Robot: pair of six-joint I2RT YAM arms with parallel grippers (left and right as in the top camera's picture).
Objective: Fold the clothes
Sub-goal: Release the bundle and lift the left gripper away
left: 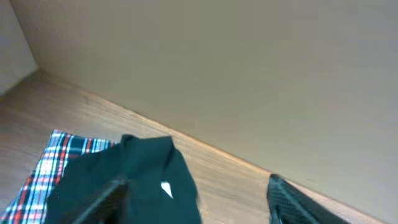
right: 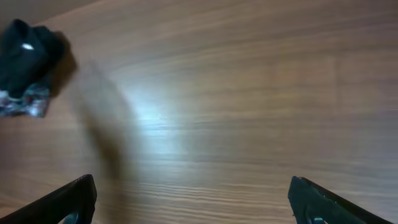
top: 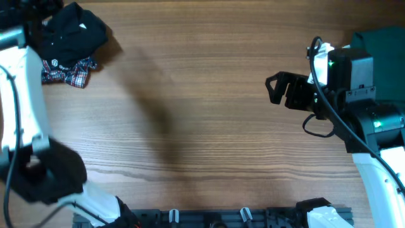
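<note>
The clothes lie in two places. A crumpled black shirt [top: 76, 28] with small white logos sits at the table's far left corner, on top of a red-blue-white plaid garment [top: 73, 73]. A dark green garment [top: 383, 38] lies at the far right, partly behind the right arm. In the left wrist view my left gripper [left: 196, 186] is open well above the black shirt [left: 124, 180] and plaid garment [left: 56, 162]; the shirt's edge appears by the left finger, ungripped. My right gripper [top: 273, 90] hovers open over bare wood right of centre, holding nothing. Its wrist view shows its open gripper [right: 191, 181] and the black shirt [right: 25, 53] far off.
A beige wall [left: 249, 74] rises right behind the table's far edge near the pile. A dark rail with clips [top: 209, 218] runs along the front edge. The left arm's white links [top: 28, 95] stand along the left side. Bare wood [top: 190, 114] spans the middle.
</note>
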